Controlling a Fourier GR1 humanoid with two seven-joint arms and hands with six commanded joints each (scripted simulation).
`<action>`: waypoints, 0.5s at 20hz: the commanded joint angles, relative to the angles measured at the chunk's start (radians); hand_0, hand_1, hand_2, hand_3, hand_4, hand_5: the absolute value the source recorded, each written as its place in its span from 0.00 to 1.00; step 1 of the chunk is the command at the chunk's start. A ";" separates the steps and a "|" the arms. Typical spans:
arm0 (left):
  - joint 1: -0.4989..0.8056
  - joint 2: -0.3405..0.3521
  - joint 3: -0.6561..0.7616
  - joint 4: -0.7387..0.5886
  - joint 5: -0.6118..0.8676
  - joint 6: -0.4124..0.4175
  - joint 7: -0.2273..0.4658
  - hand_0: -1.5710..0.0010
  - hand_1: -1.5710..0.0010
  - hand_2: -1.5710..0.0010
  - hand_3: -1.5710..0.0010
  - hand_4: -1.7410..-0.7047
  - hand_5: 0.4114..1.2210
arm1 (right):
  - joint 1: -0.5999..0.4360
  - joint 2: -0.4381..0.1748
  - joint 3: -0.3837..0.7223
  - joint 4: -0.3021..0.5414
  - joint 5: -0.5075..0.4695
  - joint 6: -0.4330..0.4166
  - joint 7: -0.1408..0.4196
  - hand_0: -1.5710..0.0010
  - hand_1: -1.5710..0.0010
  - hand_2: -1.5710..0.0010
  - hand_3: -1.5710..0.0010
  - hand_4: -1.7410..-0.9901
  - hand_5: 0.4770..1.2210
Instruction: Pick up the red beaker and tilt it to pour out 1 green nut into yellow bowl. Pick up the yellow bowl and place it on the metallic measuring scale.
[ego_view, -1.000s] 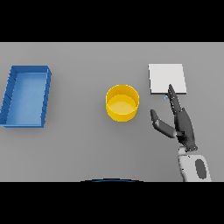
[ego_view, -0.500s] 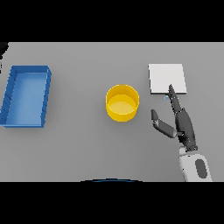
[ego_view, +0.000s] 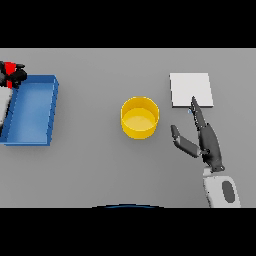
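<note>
Right hand (ego_view: 207, 142) is sitting open over the right part of the tabletop, fingers straight and pointing toward the far edge, thumb splayed out toward the yellow bowl (ego_view: 140, 117). Fingertips nearly reach the near edge of the metallic measuring scale (ego_view: 191, 90).

The bowl is mid-table, upright, just left of the hand and near the scale. My guess: light, rigid, smooth-walled, so kinda slippery. I'd pinch it over the rim or wrap the side wall.

Hard bits: the left hand (ego_view: 14, 76) is jammed against the left edge, by the far corner of the blue tray (ego_view: 52, 107), and looks closed round the red beaker (ego_view: 8, 67), mostly cut off. Can't make out any green nut in the bowl either.
</note>
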 joint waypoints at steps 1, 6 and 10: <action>0.024 0.010 -0.013 -0.047 0.002 -0.022 0.000 0.00 0.00 0.00 0.13 0.24 0.51 | -0.001 0.006 0.006 0.000 0.012 -0.010 0.005 1.00 1.00 1.00 1.00 0.77 0.27; 0.289 0.168 -0.077 -0.576 0.033 -0.147 0.124 0.49 0.55 0.57 0.64 0.84 0.33 | 0.012 -0.007 0.000 -0.014 -0.001 0.000 -0.016 1.00 1.00 1.00 1.00 0.78 0.26; 0.435 0.291 -0.141 -0.935 0.031 -0.087 0.276 0.79 0.82 0.82 0.85 0.96 0.29 | 0.007 -0.009 0.003 -0.009 -0.002 0.005 -0.022 1.00 1.00 1.00 1.00 0.79 0.28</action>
